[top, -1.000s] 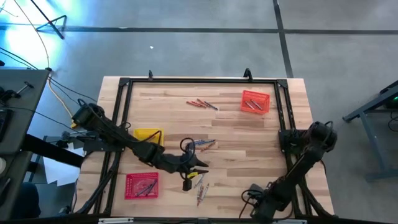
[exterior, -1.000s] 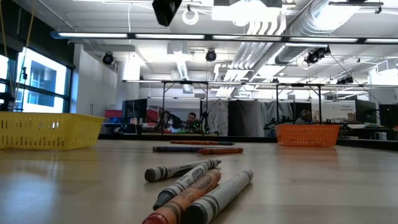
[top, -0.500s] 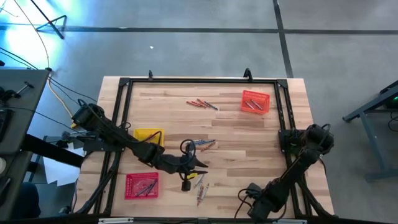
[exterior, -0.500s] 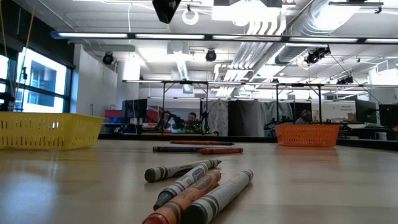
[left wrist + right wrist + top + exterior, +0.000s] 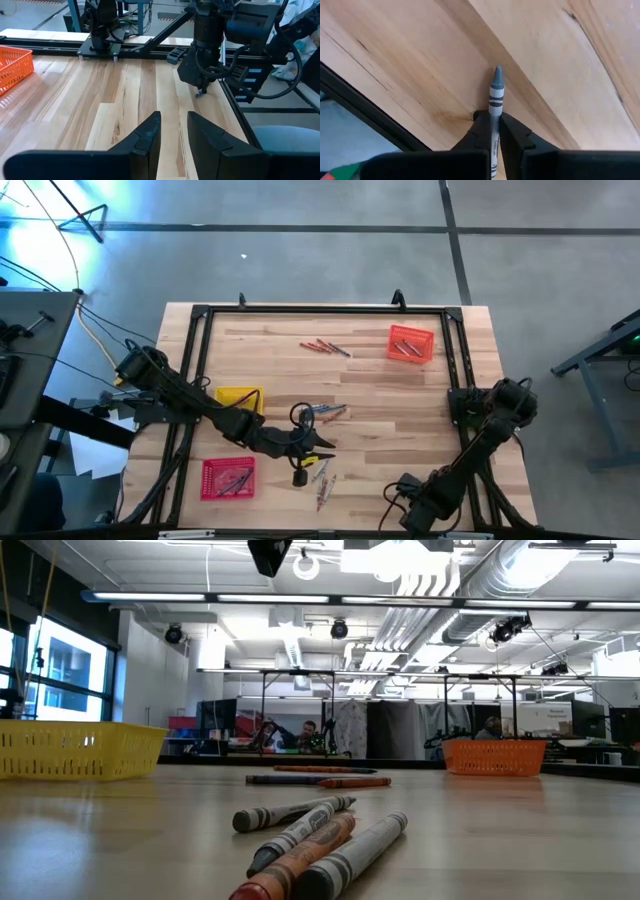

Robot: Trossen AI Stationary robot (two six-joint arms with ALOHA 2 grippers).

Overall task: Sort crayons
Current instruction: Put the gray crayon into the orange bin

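On the wooden table, seen from above, stand two dark arms, one at each side. The left arm reaches from the left edge toward the middle of the near half, and the left gripper hangs there above the wood; in its wrist view the two fingers stand apart with a narrow gap and nothing between them. The right arm is folded at the right near corner, and the right gripper is low over the table near the black frame rail; its fingers are pressed on one grey crayon, whose tip points forward over the wood. Three small square trays are on the table: one yellow tray at the left, one red tray near the left front corner, and one orange tray at the far right. The red and the orange tray each hold some crayons, but I cannot count them. Loose crayons lie in three groups: a far group of about three reddish sticks, to the left of the orange tray, a middle group with bluish sticks just beyond the left gripper, and a near group beside the red tray. In the low view the near group shows four crayons lying close together.
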